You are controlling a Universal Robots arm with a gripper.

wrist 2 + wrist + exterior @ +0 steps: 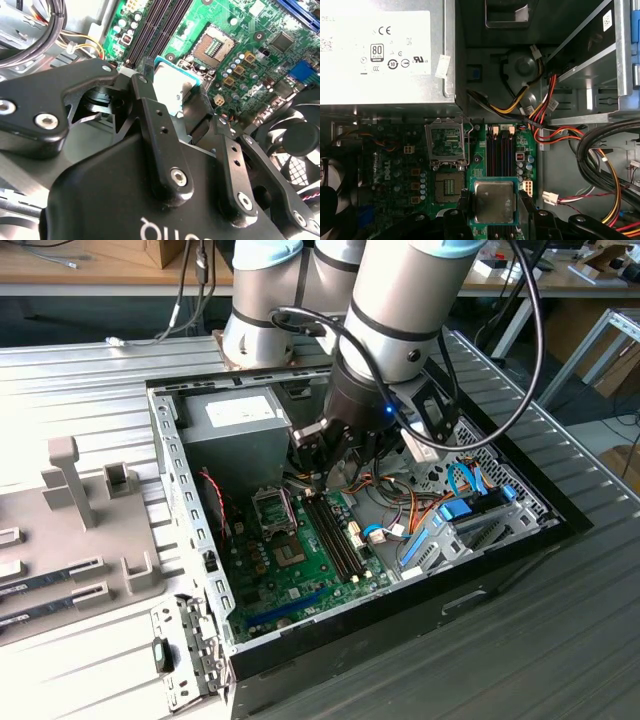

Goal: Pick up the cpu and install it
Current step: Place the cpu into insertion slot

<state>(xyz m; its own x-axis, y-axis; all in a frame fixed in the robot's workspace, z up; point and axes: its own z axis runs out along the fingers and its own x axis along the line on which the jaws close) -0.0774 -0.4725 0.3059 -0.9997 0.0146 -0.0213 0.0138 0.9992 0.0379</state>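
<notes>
In the first wrist view the cpu [494, 201] lies flat between the two dark fingers [464, 204] of the gripper [495, 207]. The fingers are drawn in narrow on opposite edges of its green rim, and its silver top faces the camera. It is held level, probably so it can go down square instead of on a corner. It hangs just beside the socket [449, 186], seen against the end of the memory slots [500, 150], not over the socket itself. The load plate [445, 142] stands swung back on the socket's far side, leaving the seat bare to take the chip. The power supply [380, 50] sits well beyond that.

In the second wrist view the grip reads the same. The fingers clamp the chip's edges and leave its top and underside free. The socket's contact field lies exposed and apart from the chip, between the memory slots and a fan [300, 137].

In the exterior view the arm [400, 310] leans down into the open case [165, 470] on the counter [560, 640]. The gripper is low over the motherboard [300, 560], near the socket on its memory-slot side. I judge the pick-up done and the seating not yet made.
</notes>
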